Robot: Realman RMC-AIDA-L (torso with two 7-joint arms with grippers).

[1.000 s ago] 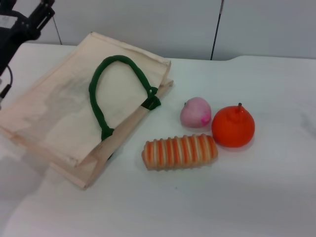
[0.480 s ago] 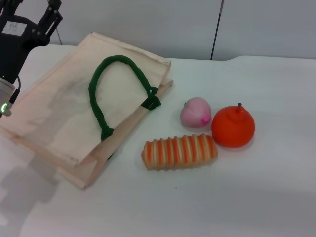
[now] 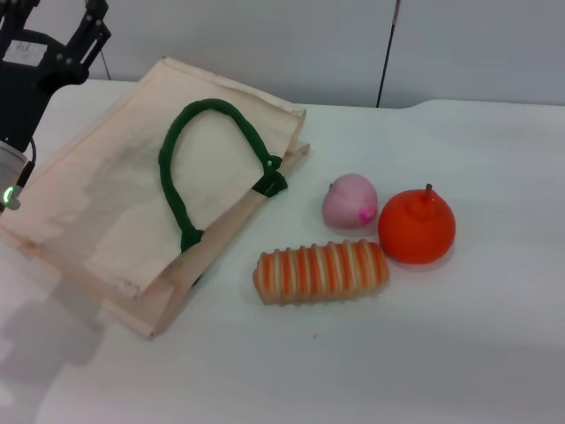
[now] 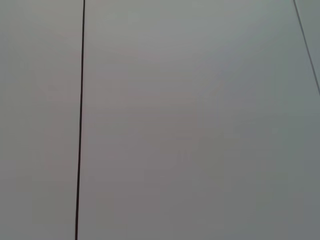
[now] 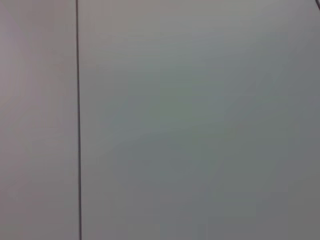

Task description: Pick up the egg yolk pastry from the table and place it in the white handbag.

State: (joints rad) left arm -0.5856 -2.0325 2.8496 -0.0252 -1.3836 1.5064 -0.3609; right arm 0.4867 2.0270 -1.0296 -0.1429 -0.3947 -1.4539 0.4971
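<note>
Cloth is the main material before you: the white handbag (image 3: 150, 190) is a flat cream-beige tote, lightly creased, lying on the white worktop (image 3: 424, 353) toward your left, its dark green looped handle (image 3: 207, 163) resting on the upper face. You cannot find the egg yolk pastry in any view; no small tan-beige ball shows on the worktop or on the bag, so you cannot tell where it is.

To the right of the bag lie three smooth moulded items. A long bread roll (image 3: 320, 271) with orange and cream ribs lies nearest the bag's lower corner. Behind it sits a pink peach-like ball (image 3: 350, 200), and just beside that, on the right, a round orange fruit (image 3: 417, 225) with a short stem.

Your left gripper (image 3: 53, 31) is raised at the upper left, above the bag's far corner; its dark fingers stand spread apart and hold nothing. Both wrist views show only a plain grey surface crossed by a dark line.
</note>
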